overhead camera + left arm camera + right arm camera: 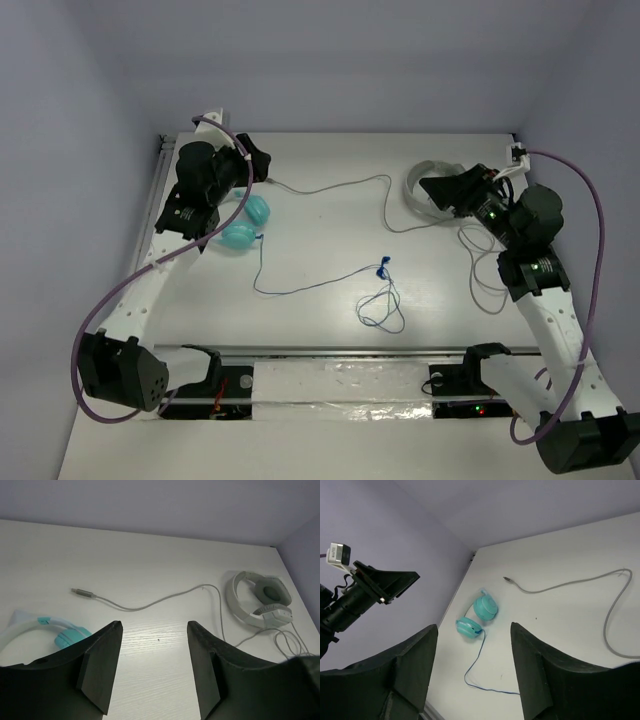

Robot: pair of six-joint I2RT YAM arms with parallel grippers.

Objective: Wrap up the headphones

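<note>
Your left fingers, spread, hover beside the teal round-cupped headphones, likely to steady them. Your right fingers gape empty too.

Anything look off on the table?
Nothing is damaged or spilled. The blue cable of the teal headphones sprawls unwound, ending in loose loops mid-table. The grey cable of the white-grey headphones snakes across the far side, its plug lying free.

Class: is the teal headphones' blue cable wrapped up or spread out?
Spread out: the blue cable trails loose from the teal headphones across the table.
</note>
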